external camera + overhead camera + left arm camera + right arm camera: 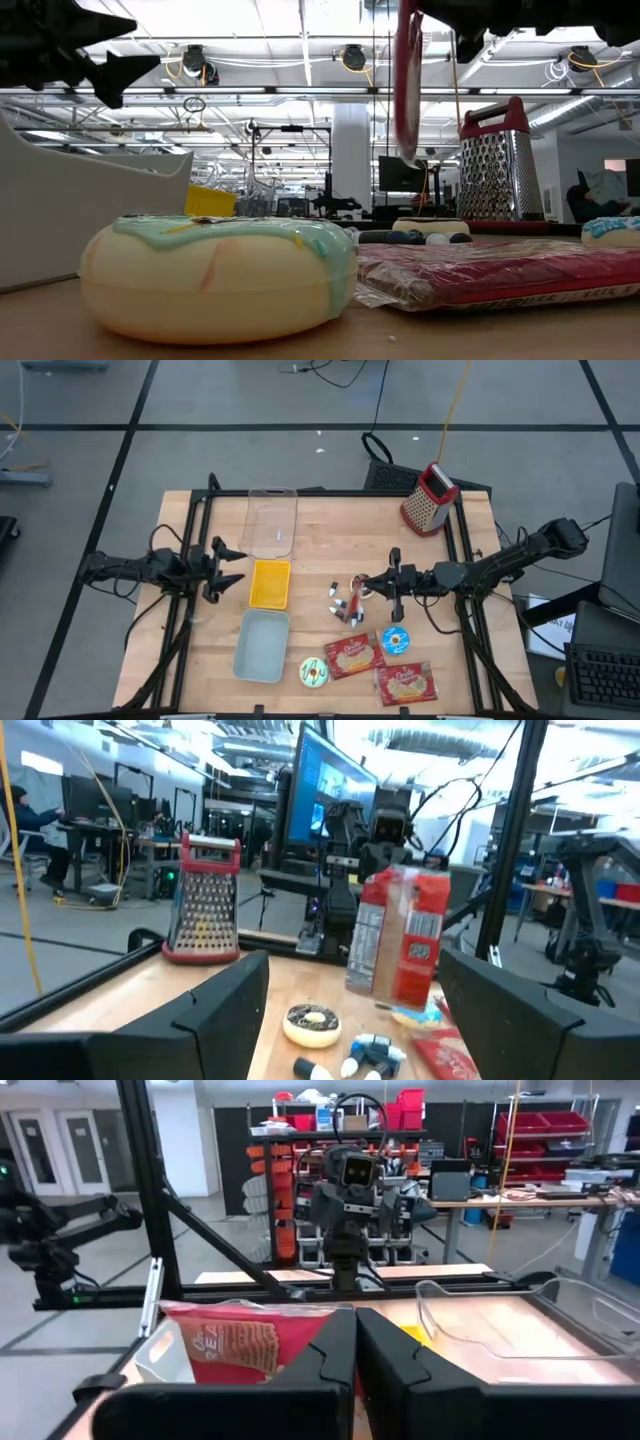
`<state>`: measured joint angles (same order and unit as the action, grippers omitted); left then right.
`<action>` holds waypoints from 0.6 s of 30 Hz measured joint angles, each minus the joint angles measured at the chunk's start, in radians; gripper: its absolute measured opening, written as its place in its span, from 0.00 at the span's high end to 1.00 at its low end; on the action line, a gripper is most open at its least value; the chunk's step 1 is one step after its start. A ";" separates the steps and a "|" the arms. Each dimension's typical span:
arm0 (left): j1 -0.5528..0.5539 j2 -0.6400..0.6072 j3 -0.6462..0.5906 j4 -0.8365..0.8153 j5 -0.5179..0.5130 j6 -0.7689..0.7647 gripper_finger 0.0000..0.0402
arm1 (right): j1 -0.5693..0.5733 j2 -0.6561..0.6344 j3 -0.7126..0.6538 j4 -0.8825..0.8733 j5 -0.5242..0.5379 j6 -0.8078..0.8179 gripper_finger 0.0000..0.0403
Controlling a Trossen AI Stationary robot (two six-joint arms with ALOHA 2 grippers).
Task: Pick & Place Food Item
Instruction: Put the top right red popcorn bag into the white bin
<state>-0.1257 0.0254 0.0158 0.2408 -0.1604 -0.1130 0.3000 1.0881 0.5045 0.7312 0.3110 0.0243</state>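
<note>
- Pick done: right pincer (381,586) clamped on a red snack packet (402,936), fingers together on its edge, seen hanging upright in the left wrist view and as a thin red strip in the low view.
- Packet lifted clear of the tabletop (330,525), held above the middle, just right of the yellow tray (270,583).
- Placing not yet done: nothing visible inside the yellow tray, the pale green tray (262,646) or the clear container (272,520).
- Cannot tell which of those three is meant as the goal; yellow tray nearest to the held packet, so judged the likeliest.
- Left pincer (233,568) hanging at the left edge, beside the yellow tray, fingers apart, holding nothing; waiting.
- Left on the tabletop near the front edge: two more red snack packets (352,656), a green-iced doughnut (314,673) and a blue-iced doughnut (394,640).
- Small dark and white bits (345,605) lying just below the held packet; too small to identify.
- Box grater (429,498) standing at the far right corner, well apart from the work.
- Remaining, as judged: carry the packet over a tray, lower it, part the fingers, withdraw.
- Roughly midway for this one item.
</note>
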 joint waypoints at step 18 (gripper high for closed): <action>0.000 0.000 0.000 0.002 -0.077 -0.097 0.26 | -0.126 0.210 0.000 0.278 -0.158 -0.021 1.00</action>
<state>-0.1261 0.0253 0.0162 0.2424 -0.2378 -0.2100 0.1739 1.2985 0.5045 1.0095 0.1527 0.0030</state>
